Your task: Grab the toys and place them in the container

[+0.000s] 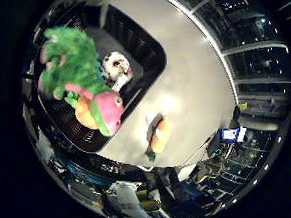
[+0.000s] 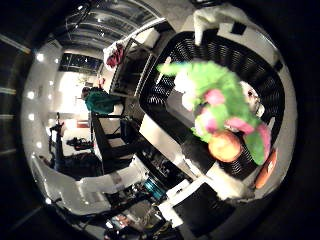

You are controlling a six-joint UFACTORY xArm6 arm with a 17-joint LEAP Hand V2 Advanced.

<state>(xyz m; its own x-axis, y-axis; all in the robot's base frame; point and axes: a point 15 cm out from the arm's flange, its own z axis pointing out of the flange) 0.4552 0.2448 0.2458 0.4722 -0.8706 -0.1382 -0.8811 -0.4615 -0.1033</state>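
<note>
The green plush (image 1: 71, 63) is hanging close under the palm, directly above the black bin (image 1: 149, 49), apparently being carried there for dropping. White fingers (image 2: 220, 15) of the hand (image 2: 220, 185) are showing at the edges, but whether they are clenching the plush cannot be told. Farther off, a white toy (image 1: 116, 67) is lying in the bin, while an orange toy (image 1: 159, 132) is waiting on the table (image 1: 192, 82) beside it.

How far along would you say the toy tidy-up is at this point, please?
Done: a white spotted plush lies in the black basket. In hand: a green, pink and orange plush toy hangs over the basket. Left: an orange toy lies on the white table.
</note>
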